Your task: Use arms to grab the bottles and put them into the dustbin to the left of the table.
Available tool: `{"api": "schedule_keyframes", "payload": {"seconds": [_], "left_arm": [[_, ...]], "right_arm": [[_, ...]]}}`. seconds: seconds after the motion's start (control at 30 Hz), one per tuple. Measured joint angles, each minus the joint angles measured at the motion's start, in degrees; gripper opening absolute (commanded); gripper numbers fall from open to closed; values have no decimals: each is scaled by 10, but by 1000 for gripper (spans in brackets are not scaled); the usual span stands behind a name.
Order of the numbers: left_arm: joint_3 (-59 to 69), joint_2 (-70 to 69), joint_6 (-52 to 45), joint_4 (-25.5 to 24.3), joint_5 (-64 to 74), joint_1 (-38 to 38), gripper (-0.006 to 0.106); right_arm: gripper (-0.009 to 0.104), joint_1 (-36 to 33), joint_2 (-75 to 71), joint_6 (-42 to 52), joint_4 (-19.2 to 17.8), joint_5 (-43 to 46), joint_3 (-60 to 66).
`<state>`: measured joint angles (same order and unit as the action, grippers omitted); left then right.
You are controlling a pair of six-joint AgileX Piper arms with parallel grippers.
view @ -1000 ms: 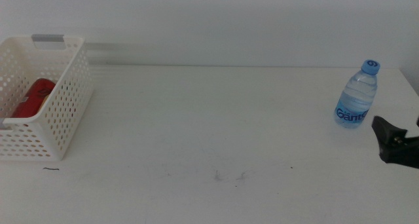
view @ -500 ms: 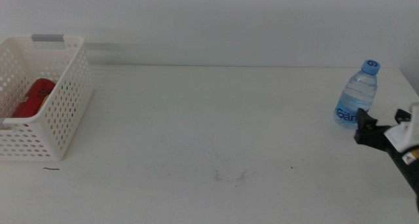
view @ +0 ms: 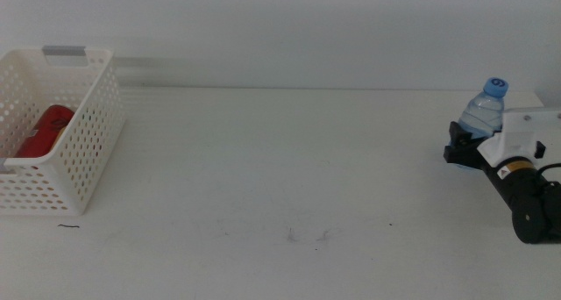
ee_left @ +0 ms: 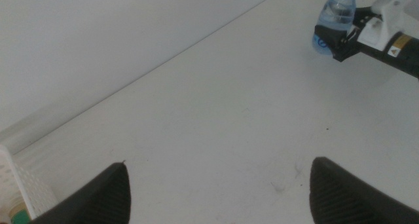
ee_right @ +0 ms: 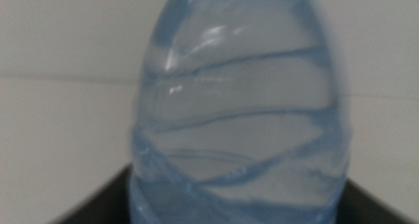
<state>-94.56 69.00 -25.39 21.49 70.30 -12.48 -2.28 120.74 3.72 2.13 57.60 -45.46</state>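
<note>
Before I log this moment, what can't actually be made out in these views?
- Whether the right gripper has closed on the water bottle: the middle view's wrist housing covers its lower half; the right wrist view is filled by blurred bottle.
- Dustbin contents: a red can shows in the middle view; the rest is behind the perforated wall and cut off by the edge.
- The left gripper is mostly outside the middle view.

Light is bright, even and diffuse; the white worktop [view: 280, 168] and the wall nearly merge, and shadows are faint. The middle view is fairly sharp but low in contrast. In the left wrist view the dark jaws are soft-edged and out of focus. The right wrist view is blurred: the water bottle [ee_right: 239, 112] fills it, with small white glints on its ribs.
</note>
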Motion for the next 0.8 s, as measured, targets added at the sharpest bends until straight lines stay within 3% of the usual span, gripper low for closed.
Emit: {"api": "schedule_keyframes", "payload": {"seconds": [0.03, 0.17, 0.3, 0.5, 0.73, 0.8], "left_arm": [[0, 0, 0, 0, 0, 0, 94], [0, 0, 0, 0, 0, 0, 94], [0, 0, 0, 0, 0, 0, 94], [0, 0, 0, -1, 0, 0, 94], [0, 0, 0, -1, 0, 0, 94], [0, 0, 0, -1, 0, 0, 94]], "right_arm": [[6, 0, 3, 5, -2, -13, -7], [-3, -16, -2, 8, 1, -54, -32], [-3, -102, -10, 5, 5, -107, -75], [-3, -249, 29, 5, -25, -195, -263], [-2, -336, 119, 5, -38, -255, -374], [2, -343, 138, 5, -38, -251, -380]]}}
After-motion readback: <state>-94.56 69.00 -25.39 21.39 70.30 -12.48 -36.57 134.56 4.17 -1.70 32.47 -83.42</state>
